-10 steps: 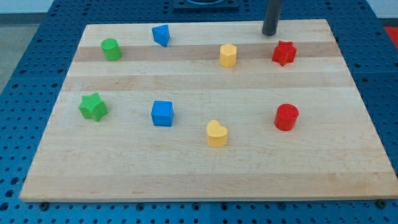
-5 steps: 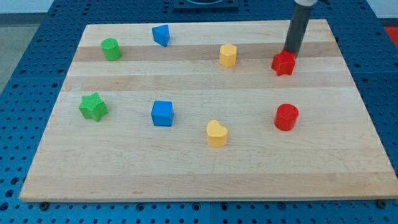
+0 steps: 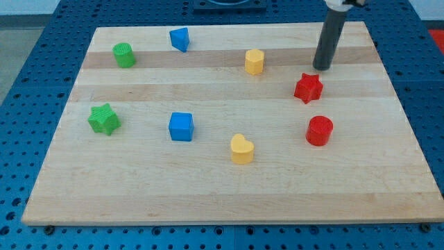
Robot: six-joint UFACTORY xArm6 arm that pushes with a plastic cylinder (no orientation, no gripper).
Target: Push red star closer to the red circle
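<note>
The red star (image 3: pixel 308 87) lies on the wooden board at the view's right, a short way above the red circle (image 3: pixel 319 130). A gap of bare wood separates the two. My tip (image 3: pixel 320 68) stands just above and slightly right of the red star, close to it but with a small gap showing.
The wooden board (image 3: pixel 222 194) also carries a yellow hexagon (image 3: pixel 254 61), a yellow heart (image 3: pixel 241 149), a blue cube (image 3: pixel 180 126), a blue triangle-like block (image 3: pixel 180 39), a green star (image 3: pixel 103 119) and a green cylinder (image 3: pixel 123 54). A blue pegboard surrounds the board.
My tip came down from the board's top edge to the red star. The star has slid down and slightly left, closer to the red circle.
</note>
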